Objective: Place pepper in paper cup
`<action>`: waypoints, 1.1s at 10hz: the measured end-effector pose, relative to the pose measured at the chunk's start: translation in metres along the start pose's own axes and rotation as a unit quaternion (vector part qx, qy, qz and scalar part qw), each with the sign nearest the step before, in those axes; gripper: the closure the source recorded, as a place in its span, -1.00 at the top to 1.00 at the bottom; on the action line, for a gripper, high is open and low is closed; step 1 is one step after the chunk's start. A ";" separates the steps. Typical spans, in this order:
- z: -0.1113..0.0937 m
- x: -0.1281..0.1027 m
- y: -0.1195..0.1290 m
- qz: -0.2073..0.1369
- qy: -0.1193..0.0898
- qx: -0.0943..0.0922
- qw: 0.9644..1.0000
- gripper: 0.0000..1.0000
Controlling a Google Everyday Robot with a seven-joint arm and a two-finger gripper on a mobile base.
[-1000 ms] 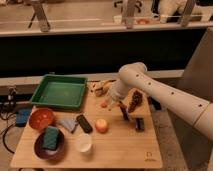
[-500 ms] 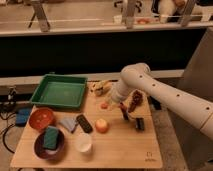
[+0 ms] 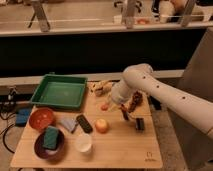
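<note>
At the front left of the table [image 3: 130,155] a maroon bowl [image 3: 38,149] holds a green sponge [image 3: 51,137]. Just to its right stands the cup [image 3: 83,143], upright, showing only its white inside. The front right of the board is bare wood out to the edge, the widest free stretch.

Behind the cup lie a black block [image 3: 83,123] and, beside it, an orange fruit [image 3: 101,125]. To the left of these, near the table's left edge, a red bowl [image 3: 41,119] shows only its own inside. A small dark item [image 3: 139,123] sits to the right of the fruit.

Further back the pepper [image 3: 104,106] lies on the wood, behind the fruit and well apart from the cup. The gripper [image 3: 119,106] hangs just to the right of the pepper, at the end of the white arm [image 3: 150,85] that reaches in from the right. Whether it is spread or closed I can't make out.

Half a second ago the gripper was a little further left; it has shifted away from the pepper. The pepper and the cup lie where they did.

At the back left the green tray [image 3: 60,92] shows only its bare floor.
</note>
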 end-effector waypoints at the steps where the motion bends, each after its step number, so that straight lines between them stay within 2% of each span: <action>1: -0.003 -0.001 0.002 -0.001 -0.003 0.001 1.000 -1.00; 2: -0.003 -0.001 0.002 0.000 -0.013 0.000 1.000 -1.00; 4: -0.005 -0.007 0.007 -0.002 -0.061 0.000 0.998 -1.00; 5: -0.010 -0.013 0.012 -0.005 -0.085 0.002 0.996 -1.00; 6: -0.013 -0.018 0.016 -0.007 -0.098 0.003 0.995 -1.00; 8: -0.022 -0.033 0.030 -0.014 -0.138 0.001 0.990 -1.00; 9: -0.025 -0.039 0.034 -0.017 -0.162 -0.003 0.987 -1.00; 11: -0.033 -0.052 0.045 -0.023 -0.241 -0.013 0.970 -1.00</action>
